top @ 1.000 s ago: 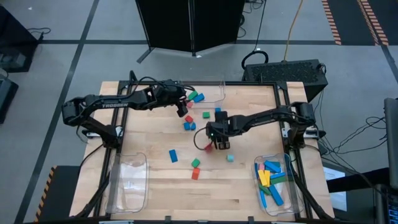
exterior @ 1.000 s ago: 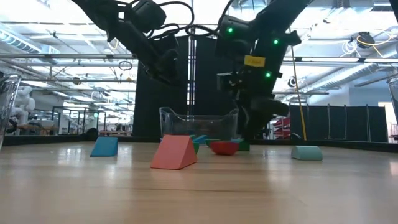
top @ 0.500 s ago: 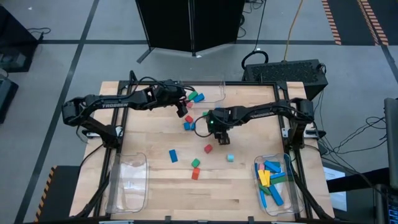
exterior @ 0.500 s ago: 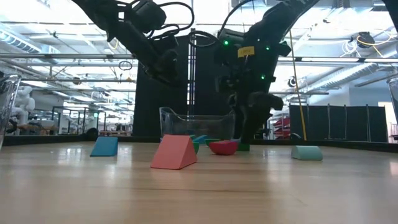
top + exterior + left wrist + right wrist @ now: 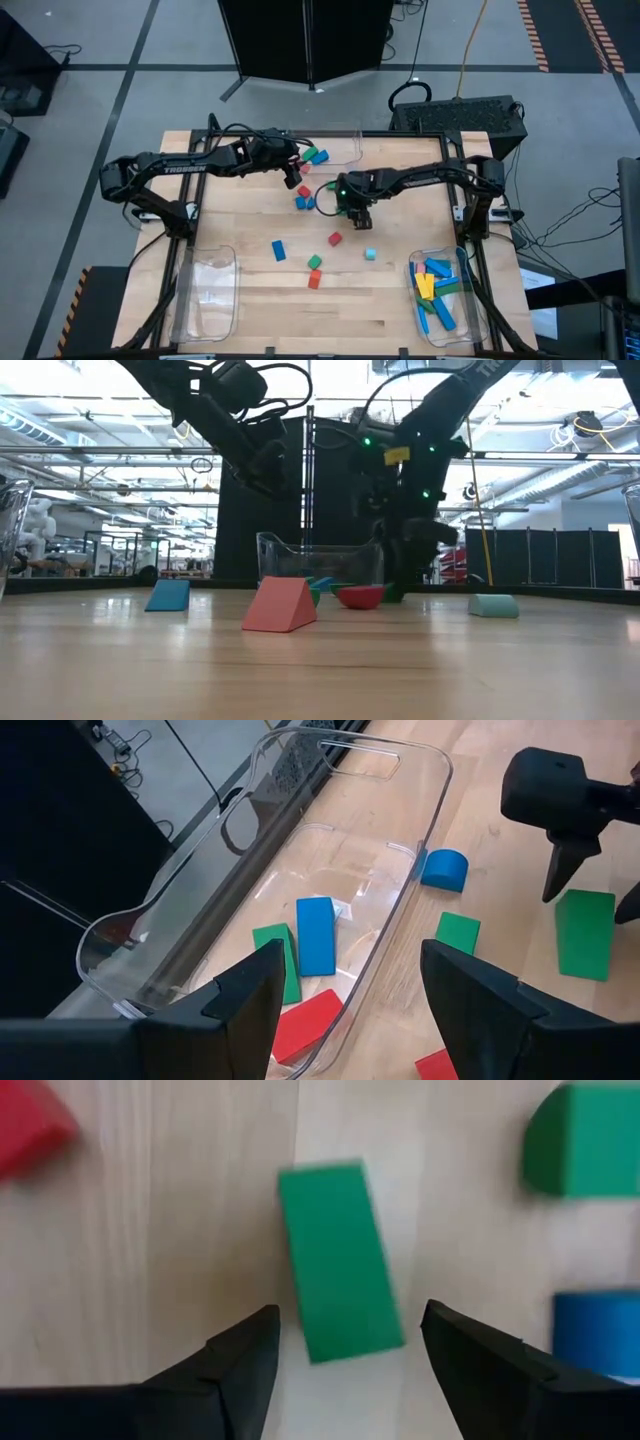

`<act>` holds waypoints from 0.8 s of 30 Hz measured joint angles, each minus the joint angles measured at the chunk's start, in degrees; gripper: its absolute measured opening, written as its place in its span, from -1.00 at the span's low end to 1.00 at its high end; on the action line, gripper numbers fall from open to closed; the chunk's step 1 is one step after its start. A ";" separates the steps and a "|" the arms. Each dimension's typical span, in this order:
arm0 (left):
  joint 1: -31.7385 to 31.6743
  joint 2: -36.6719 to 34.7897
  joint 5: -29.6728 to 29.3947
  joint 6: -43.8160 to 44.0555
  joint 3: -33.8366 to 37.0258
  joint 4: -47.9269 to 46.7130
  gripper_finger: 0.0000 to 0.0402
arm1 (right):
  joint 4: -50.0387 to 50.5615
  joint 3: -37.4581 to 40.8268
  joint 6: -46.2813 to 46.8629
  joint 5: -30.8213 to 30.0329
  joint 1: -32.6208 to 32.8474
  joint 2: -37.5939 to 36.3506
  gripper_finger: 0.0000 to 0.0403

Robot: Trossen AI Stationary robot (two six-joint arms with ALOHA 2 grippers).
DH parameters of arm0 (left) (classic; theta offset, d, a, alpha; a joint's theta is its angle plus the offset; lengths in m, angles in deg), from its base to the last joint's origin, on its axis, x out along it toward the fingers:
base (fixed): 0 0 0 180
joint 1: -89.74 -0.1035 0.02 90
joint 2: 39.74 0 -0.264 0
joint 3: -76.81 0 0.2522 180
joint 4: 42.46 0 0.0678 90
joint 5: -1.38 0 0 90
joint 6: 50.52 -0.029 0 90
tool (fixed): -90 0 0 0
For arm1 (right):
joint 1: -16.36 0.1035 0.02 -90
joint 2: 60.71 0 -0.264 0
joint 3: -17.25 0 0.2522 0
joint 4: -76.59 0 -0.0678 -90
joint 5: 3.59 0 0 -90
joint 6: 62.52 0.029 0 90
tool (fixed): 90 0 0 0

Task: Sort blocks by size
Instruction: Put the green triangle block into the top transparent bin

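Note:
My right gripper [image 5: 350,1315] points down, open, over a green rectangular block [image 5: 340,1260] that lies flat on the table. Its fingers stand on either side of one end of the block. In the high view this gripper [image 5: 355,207] is at mid-table. The left wrist view shows the same green block [image 5: 585,933]. My left gripper [image 5: 352,948] hangs open and holds nothing above the table beside the clear far bin [image 5: 400,760], in which green, blue and red blocks lie. Loose blocks lie nearer: pink-red [image 5: 335,239], blue [image 5: 279,250], green [image 5: 315,261], red [image 5: 314,279], cyan [image 5: 370,254].
A clear bin [image 5: 440,295] at the near right holds several long blue, yellow and green bars. Another clear bin [image 5: 205,295] stands at the near left. Red and blue blocks [image 5: 302,201] lie between the two grippers. A green half-round [image 5: 580,1150] and a blue block [image 5: 600,1330] lie close to the green block.
My right gripper has moved toward the table's far edge and a little left, away from the pink-red block, which stays on the table. It now stands over the green block. It has also turned somewhat at the wrist.

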 joint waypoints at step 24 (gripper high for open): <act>0.04 0.00 11.51 0.93 0.00 -1.66 0.17 | -8.36 3.42 3.65 2.94 0.02 -1.30 -0.42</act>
